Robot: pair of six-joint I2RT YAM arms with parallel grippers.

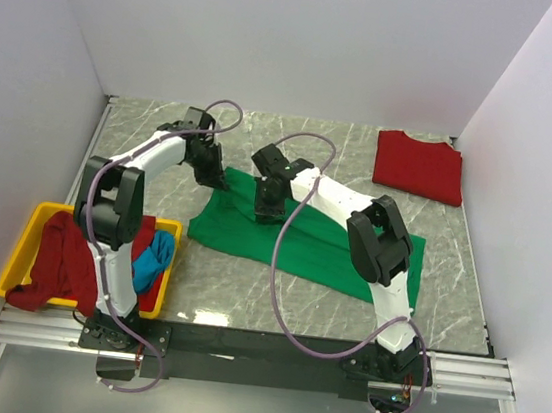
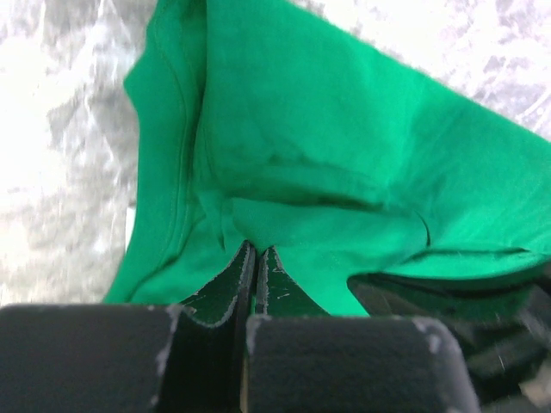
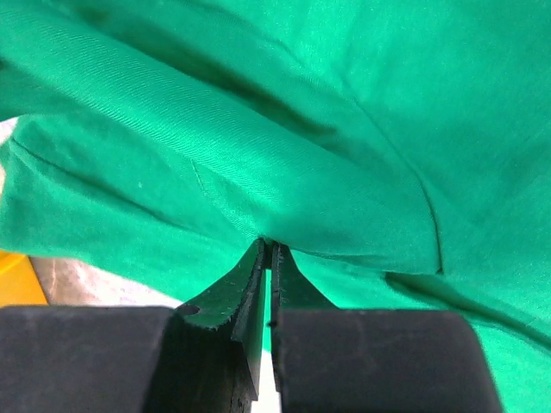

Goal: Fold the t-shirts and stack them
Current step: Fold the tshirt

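"On the top view, what's the surface?"
"Grey marble-look table [image 1: 143, 140], plain white walls on three sides. I've got the green t-shirt [image 1: 311, 246] lying spread mid-table. A red t-shirt [image 1: 419, 166] sits folded flat at the far right corner. The yellow bin [image 1: 44, 208] at near left holds a dark red t-shirt [image 1: 63, 261] and a blue t-shirt [image 1: 154, 260]."
"Left wrist?"
"There my left gripper [image 2: 256, 254] is pressed together, pinching a green fold beside a stitched hem, with marble behind."
"Right wrist?"
"My right gripper [image 3: 269, 249] is squeezed onto a green fold too. The bin's yellow corner shows at the left edge."
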